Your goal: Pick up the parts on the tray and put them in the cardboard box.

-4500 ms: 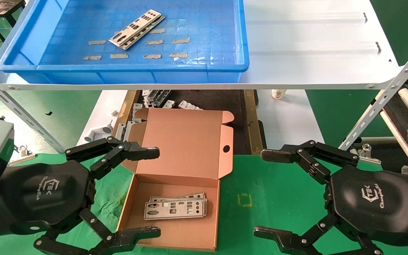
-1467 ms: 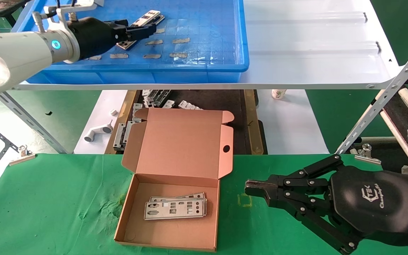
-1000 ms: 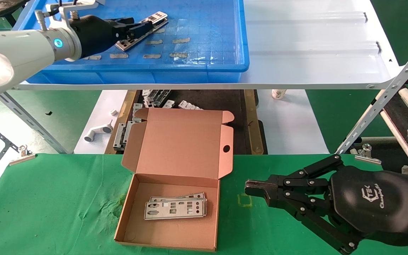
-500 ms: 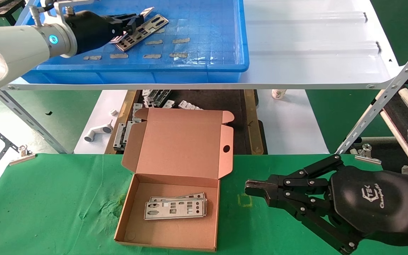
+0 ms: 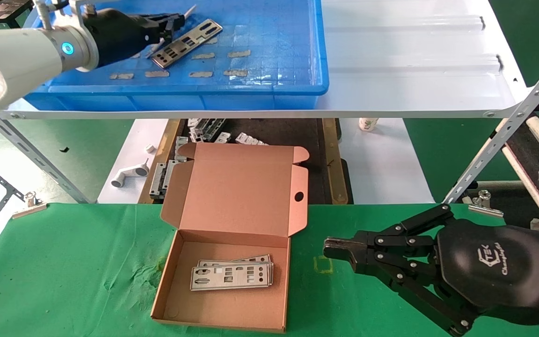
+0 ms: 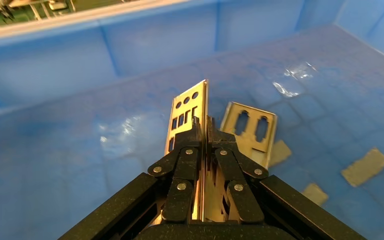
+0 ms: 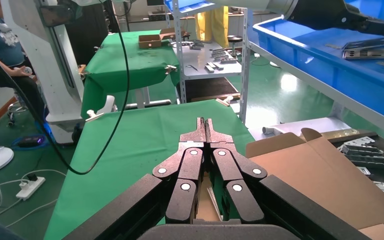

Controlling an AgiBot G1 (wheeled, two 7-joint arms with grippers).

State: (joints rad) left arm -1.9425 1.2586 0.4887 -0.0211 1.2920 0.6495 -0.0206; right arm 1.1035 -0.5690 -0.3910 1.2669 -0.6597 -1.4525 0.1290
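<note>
My left gripper (image 5: 176, 21) is over the blue tray (image 5: 269, 89), shut on a thin silvery part (image 6: 186, 116) that it holds on edge above the tray floor. A second part (image 5: 186, 42) lies flat on the tray floor beside it; it also shows in the left wrist view (image 6: 250, 131). The open cardboard box (image 5: 232, 196) sits on the green table with two parts (image 5: 232, 274) stacked inside. My right gripper (image 5: 332, 248) is shut and empty, parked above the green cloth to the right of the box.
The tray stands on a white sheet-metal shelf (image 5: 414, 61) over the table. Below the shelf lie grey brackets (image 5: 206, 128) and a white plastic elbow (image 5: 129, 175). Tan tape strips (image 5: 236, 54) dot the tray floor. A slanted shelf strut (image 5: 503, 135) runs at the right.
My left arm reached from the table to the tray, closed on the top part and lifted it on edge off the other. My right gripper closed and has stayed still since.
</note>
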